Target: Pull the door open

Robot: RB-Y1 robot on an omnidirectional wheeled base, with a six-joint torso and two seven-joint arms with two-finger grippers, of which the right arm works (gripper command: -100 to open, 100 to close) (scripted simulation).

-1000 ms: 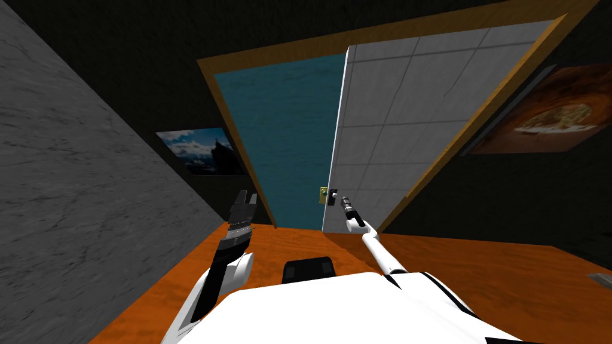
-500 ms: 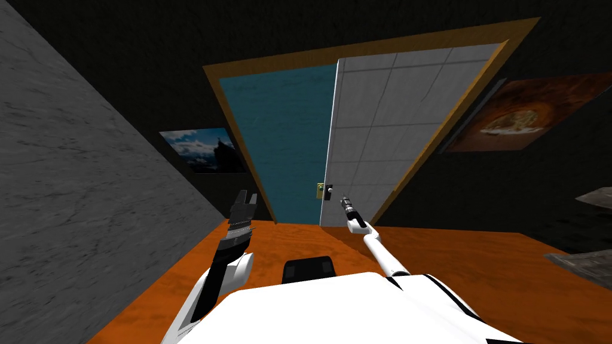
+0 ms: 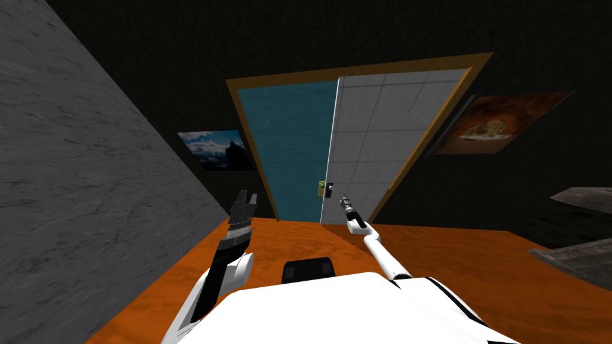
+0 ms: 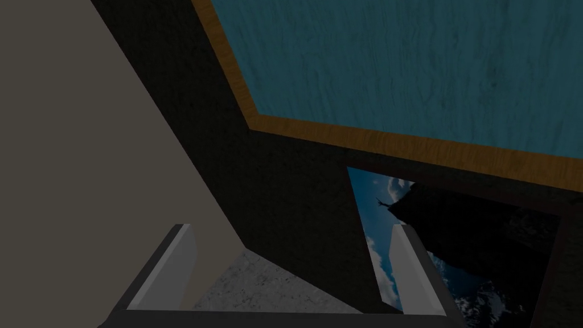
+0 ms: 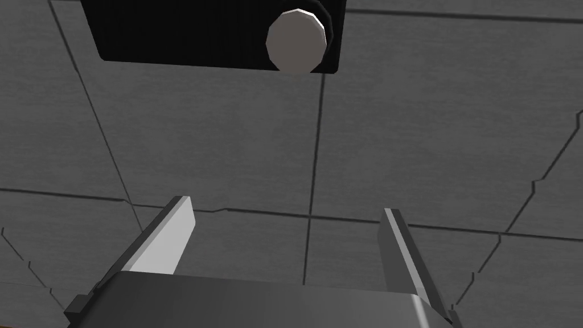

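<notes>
The pale grey panelled door (image 3: 382, 131) stands ajar in its wooden frame (image 3: 251, 143), its free edge towards the middle. A round light knob (image 5: 296, 41) sits on a black plate (image 5: 188, 34) near that edge, and shows small in the head view as the knob (image 3: 329, 186). My right gripper (image 3: 343, 200) hangs just short of the knob on its right. In its wrist view the right gripper (image 5: 286, 206) is open, holds nothing, and faces the door panel below the knob. My left gripper (image 3: 246, 196) is raised by the frame's left post, and the left gripper (image 4: 290, 228) is open and holds nothing.
A shut teal door leaf with its own knob fills the doorway's left half. A grey wall (image 3: 77, 179) runs close on my left. Dark walls beside the frame carry a sky picture (image 3: 215, 149) and a brown picture (image 3: 496, 122). The floor (image 3: 478, 269) is orange, with grey slabs (image 3: 580, 251) at the right.
The whole head view has shifted and the doorway looks smaller, so I have moved back. My right gripper was nearer the knob and now stands open, a little apart from it.
</notes>
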